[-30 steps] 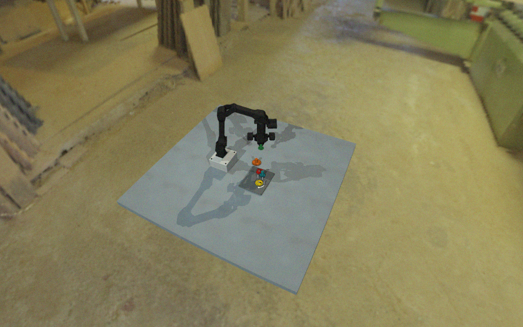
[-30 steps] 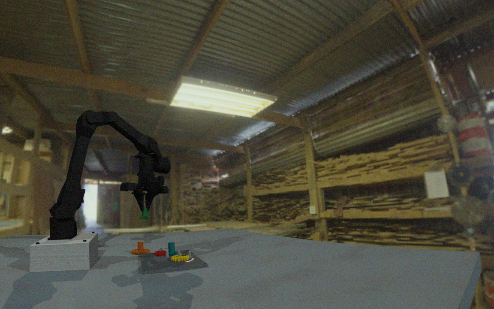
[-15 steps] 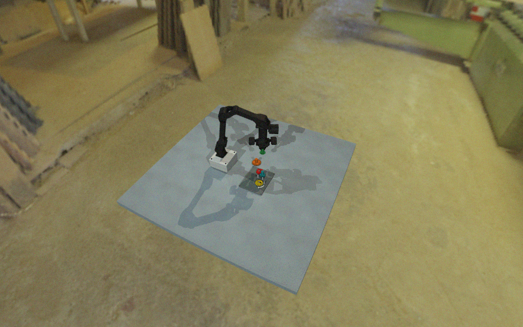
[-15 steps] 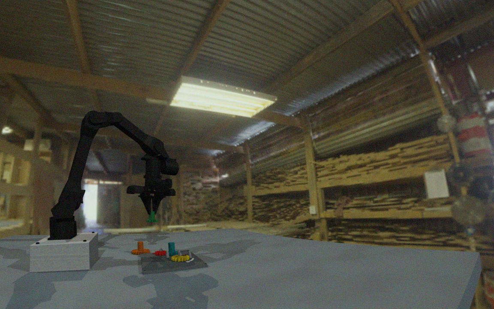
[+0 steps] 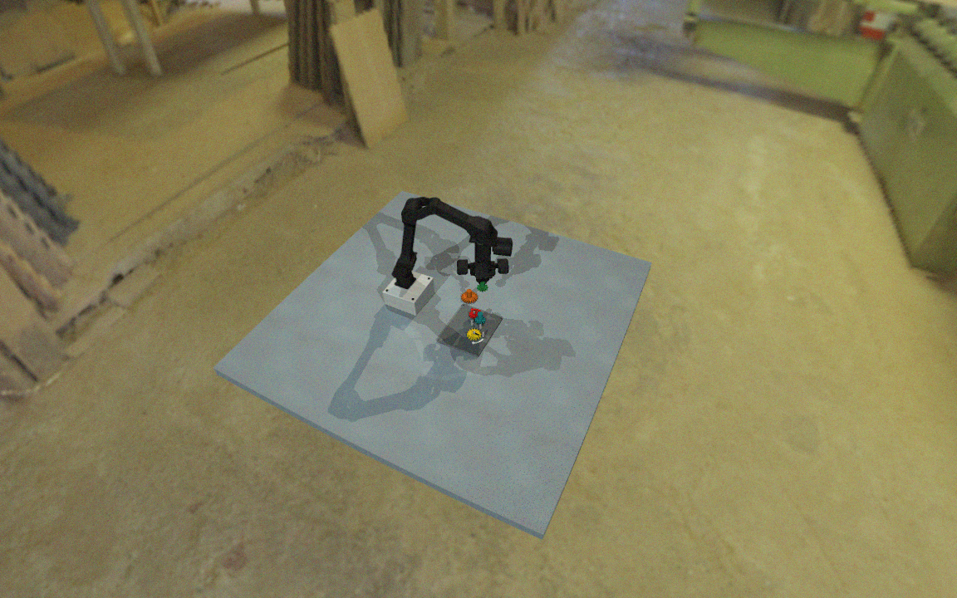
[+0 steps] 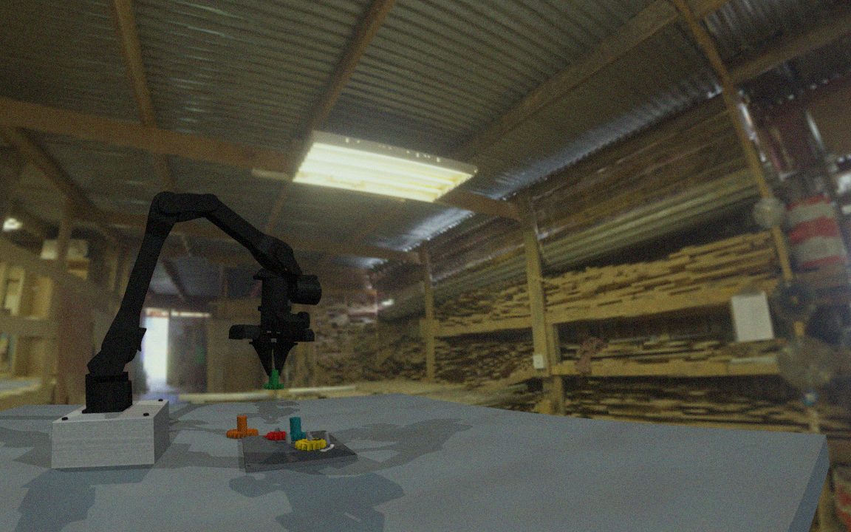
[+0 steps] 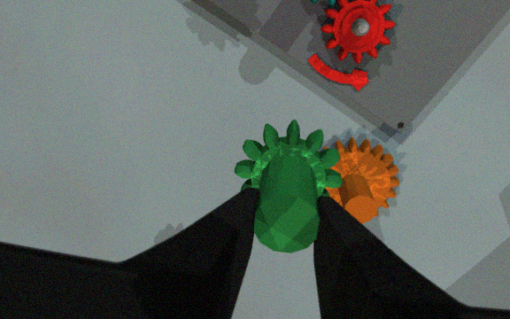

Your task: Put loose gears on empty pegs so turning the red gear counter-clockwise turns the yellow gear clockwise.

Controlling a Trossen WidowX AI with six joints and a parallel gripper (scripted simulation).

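My gripper (image 6: pixel 274 374) (image 7: pixel 287 204) is shut on the green gear's stem. The green gear (image 5: pixel 482 286) (image 6: pixel 273 383) (image 7: pixel 292 151) hangs upright in the air, above and beside the orange gear. The orange gear (image 5: pixel 469 296) (image 6: pixel 242 432) (image 7: pixel 363 168) stands on the table next to a corner of the grey board (image 5: pixel 454 338) (image 6: pixel 270 459) (image 7: pixel 441 49). On the board are the red gear (image 5: pixel 472 313) (image 6: pixel 275 435) (image 7: pixel 341 28), the teal gear (image 5: pixel 480 318) (image 6: pixel 295 426) beside it, and the yellow gear (image 5: pixel 473 335) (image 6: pixel 310 445). The red arrow (image 7: pixel 336 76) shows in the wrist view. Empty pegs are too small to tell apart.
The robot's white base (image 5: pixel 408 294) (image 6: pixel 108 437) stands on the blue-grey table (image 5: pixel 363 386) (image 6: pixel 547 462), to the left of the board. The white arrow (image 5: pixel 478 341) (image 6: pixel 329 448) lies beside the yellow gear. Shadows of the arm fall across the table and board.
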